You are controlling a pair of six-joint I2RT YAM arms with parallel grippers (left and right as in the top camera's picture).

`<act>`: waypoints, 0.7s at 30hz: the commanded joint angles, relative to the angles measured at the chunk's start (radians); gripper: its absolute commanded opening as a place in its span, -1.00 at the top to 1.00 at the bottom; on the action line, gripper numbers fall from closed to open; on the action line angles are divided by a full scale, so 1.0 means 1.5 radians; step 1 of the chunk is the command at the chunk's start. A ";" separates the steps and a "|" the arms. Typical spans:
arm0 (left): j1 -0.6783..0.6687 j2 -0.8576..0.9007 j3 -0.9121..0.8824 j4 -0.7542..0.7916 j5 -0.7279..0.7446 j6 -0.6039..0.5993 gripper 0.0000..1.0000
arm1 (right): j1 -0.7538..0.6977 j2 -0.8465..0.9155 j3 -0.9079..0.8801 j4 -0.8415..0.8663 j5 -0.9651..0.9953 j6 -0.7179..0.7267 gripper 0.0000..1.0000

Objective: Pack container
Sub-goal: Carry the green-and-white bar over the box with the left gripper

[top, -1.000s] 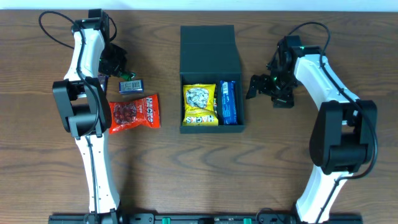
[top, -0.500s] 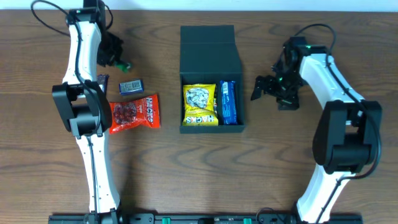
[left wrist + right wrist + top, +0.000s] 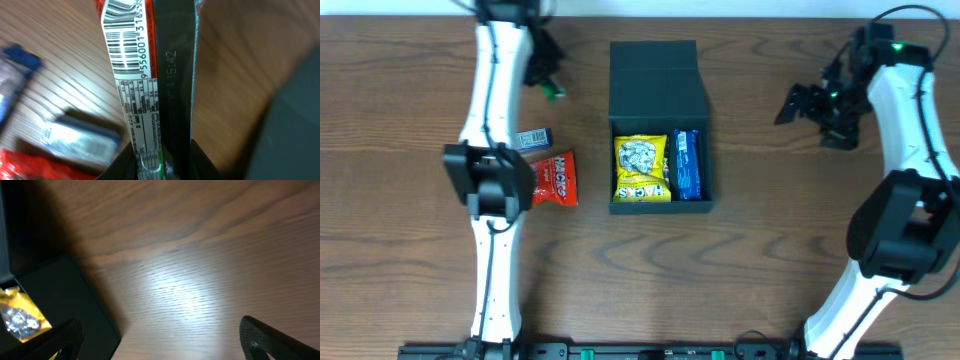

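Observation:
The container (image 3: 658, 100) is a dark box in mid-table, its flap lid folded open toward the back. A yellow packet (image 3: 640, 168) and a blue packet (image 3: 687, 164) lie inside it. My left gripper (image 3: 546, 82) hangs left of the lid, near the table's back edge, shut on a long snack packet (image 3: 131, 75) with a barcode, one red end, one green end and a dark side. In the left wrist view my left gripper (image 3: 162, 167) has that packet between its jaws. My right gripper (image 3: 801, 103) is open and empty, well right of the container (image 3: 55, 287).
A red packet (image 3: 553, 178) and a small blue-grey packet (image 3: 533, 137) lie on the wood left of the container, partly under my left arm. The right wrist view shows bare wood between the fingertips (image 3: 262, 335), with the yellow packet (image 3: 17, 315) at the left edge.
My left arm has swung back and rightward, carrying its packet toward the container's lid. My right arm has drawn away to the right and back, still open.

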 commanded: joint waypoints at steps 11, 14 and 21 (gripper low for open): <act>-0.222 0.004 0.093 -0.104 -0.012 0.032 0.89 | -0.072 0.002 0.037 -0.023 0.017 -0.045 -0.99; -0.269 0.004 0.093 -0.143 -0.012 0.034 0.88 | -0.077 0.002 0.037 -0.020 0.018 -0.056 -0.99; -0.363 0.004 0.090 -0.195 -0.011 0.052 0.88 | -0.080 0.002 0.037 -0.016 0.017 -0.060 -0.99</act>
